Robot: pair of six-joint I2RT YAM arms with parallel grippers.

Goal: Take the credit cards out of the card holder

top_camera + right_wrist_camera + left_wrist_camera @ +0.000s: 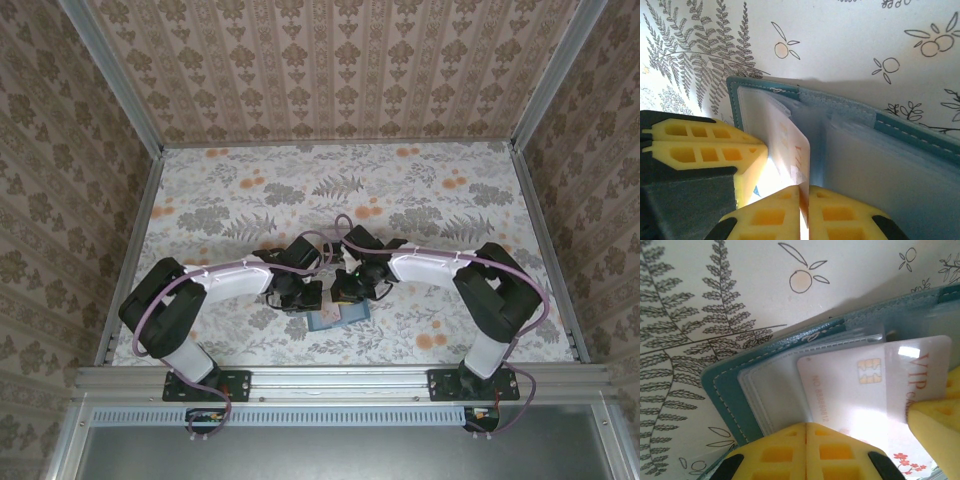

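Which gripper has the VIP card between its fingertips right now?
The right gripper: the credit card stands edge-on between its fingertips. The left gripper clamps the card holder instead.

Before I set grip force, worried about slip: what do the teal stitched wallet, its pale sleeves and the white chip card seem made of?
Teal stitched wallet: matte leather or imitation, judging by grain and stitching. Pale sleeves: probably frosted plastic, translucent. White chip card: likely glossy plastic, showing glare.

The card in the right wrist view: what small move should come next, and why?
Probably the right gripper should close on the credit card: it has the card's edge between its fingertips, while part still sits in a clear pocket of the card holder.
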